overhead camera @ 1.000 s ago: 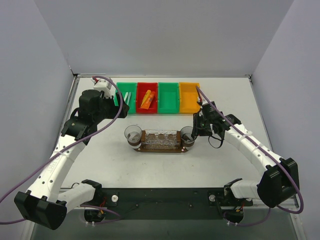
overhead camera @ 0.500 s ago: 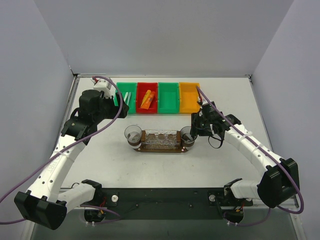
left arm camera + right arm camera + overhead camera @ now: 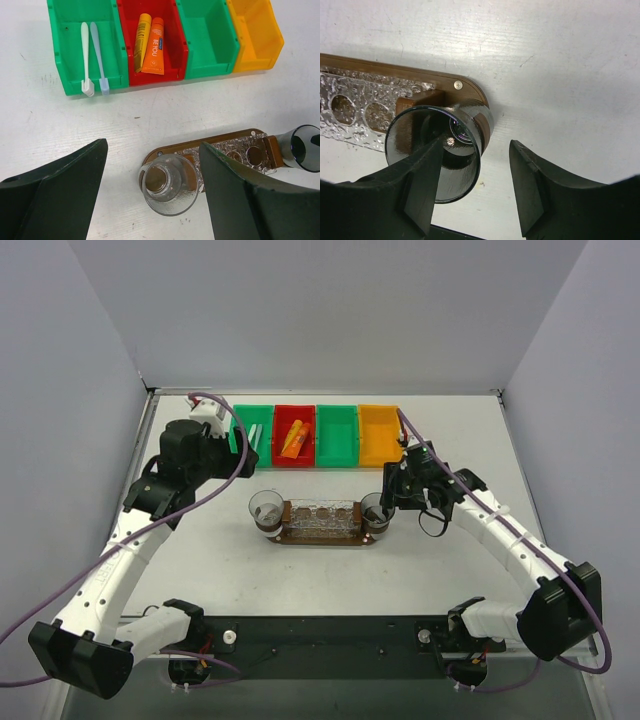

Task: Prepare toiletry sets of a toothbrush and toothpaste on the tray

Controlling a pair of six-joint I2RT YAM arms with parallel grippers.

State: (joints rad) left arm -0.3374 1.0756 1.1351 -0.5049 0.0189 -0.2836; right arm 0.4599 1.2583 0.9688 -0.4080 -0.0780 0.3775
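Two slim toothbrushes [image 3: 85, 57] lie side by side in the left green bin [image 3: 247, 435]; they also show from above [image 3: 254, 436]. Two toothpaste tubes, one orange [image 3: 155, 46] and one yellow [image 3: 142, 35], lie in the red bin [image 3: 294, 437]. The brown oval tray [image 3: 320, 539] lies mid-table and also shows in the left wrist view [image 3: 225, 139] and the right wrist view [image 3: 420, 70]. My left gripper [image 3: 152, 145] is open and empty, high above the tray's left end [image 3: 205, 458]. My right gripper [image 3: 476, 150] is open at the tray's right end [image 3: 392, 498], with one finger over a dark cup's mouth.
A clear cup [image 3: 167, 185] stands on the tray's left end and a dark cup [image 3: 465, 175] on its right end. A second green bin [image 3: 337, 435] and an orange bin [image 3: 378, 435] hold nothing. A bubbled clear insert with round holes [image 3: 355, 97] covers the tray's middle.
My right gripper has opened wider beside the dark cup. The left arm and all the objects have stayed still.
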